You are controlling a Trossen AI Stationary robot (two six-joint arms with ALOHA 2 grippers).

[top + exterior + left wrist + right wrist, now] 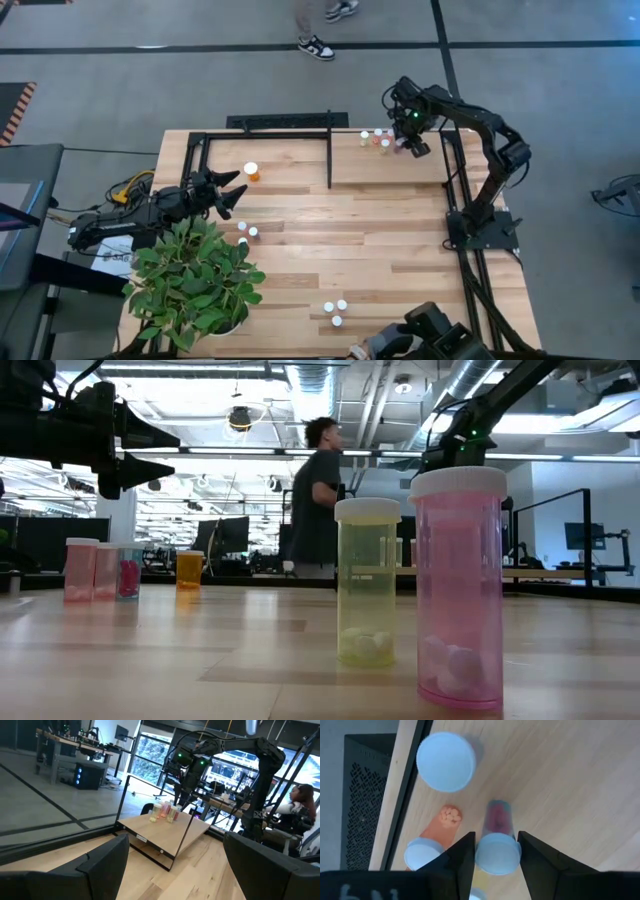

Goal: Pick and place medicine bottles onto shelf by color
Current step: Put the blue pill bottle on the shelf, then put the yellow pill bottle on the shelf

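The high view looks straight down on the whole table [340, 240] and both arms, while the low view sits at tabletop height, close behind two vials [460, 590], facing level into the room. The left wrist view looks across to the shelf [165, 832]; the right wrist view looks down close over the same shelf [560, 775].

Looking straight down, we see the right gripper [413, 143] over the far right corner of the shelf [390, 168], right at a small cluster of white-capped vials [376, 140], though we cannot tell how its fingers stand. The left gripper [234, 194] sits with fingers spread near the table's left side, just short of the larger orange bottle [251, 171] and beside a leafy potted plant [195, 282]. Three vials [248, 231] stand near the plant, three more [335, 311] at the near edge, and a person's sneakers [316, 47] show on the floor beyond.
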